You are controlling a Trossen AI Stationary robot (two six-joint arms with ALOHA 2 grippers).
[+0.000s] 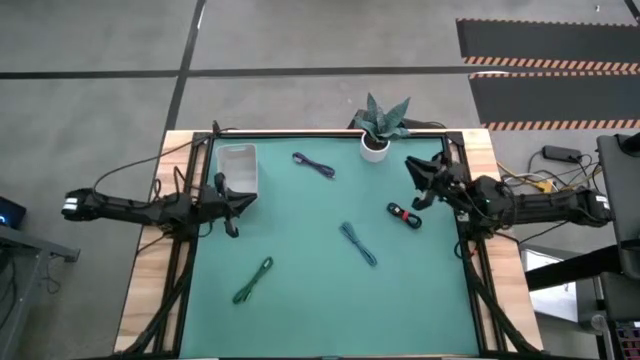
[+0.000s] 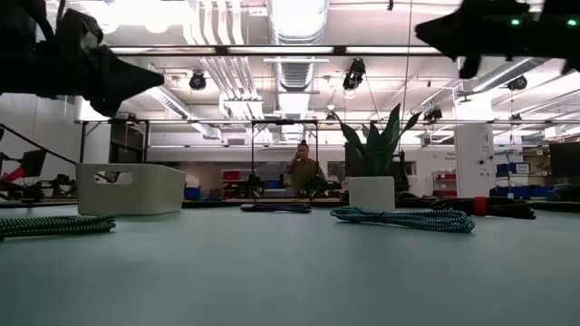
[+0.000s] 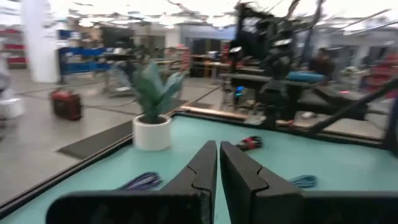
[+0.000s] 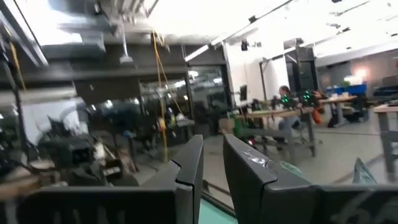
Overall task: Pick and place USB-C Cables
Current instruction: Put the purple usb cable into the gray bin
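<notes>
Four USB-C cables lie loose on the surface [image 1: 300, 310]: green cable [image 1: 253, 280] lower left, teal cable [image 1: 358, 243] centre, purple cable [image 1: 313, 165] top, black-red cable [image 1: 404, 213] right. None is held; the bin [image 1: 237, 165] looks empty. Left gripper [image 3: 218, 163] is nearly closed, right gripper [image 4: 212, 163] slightly parted.

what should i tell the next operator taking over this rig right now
Left gripper: raised beside the white bin, fingers nearly closed, holding nothing.
Right gripper: raised near the potted plant, holding nothing; fingers slightly apart in its wrist view.
Cables, all loose on the green mat: green cable front left, teal-blue cable centre, purple cable at the back, black and red cable close to the right gripper.
Done: nothing visibly placed; nothing shows inside the bin from above.
Left: pick and place all four cables.
</notes>
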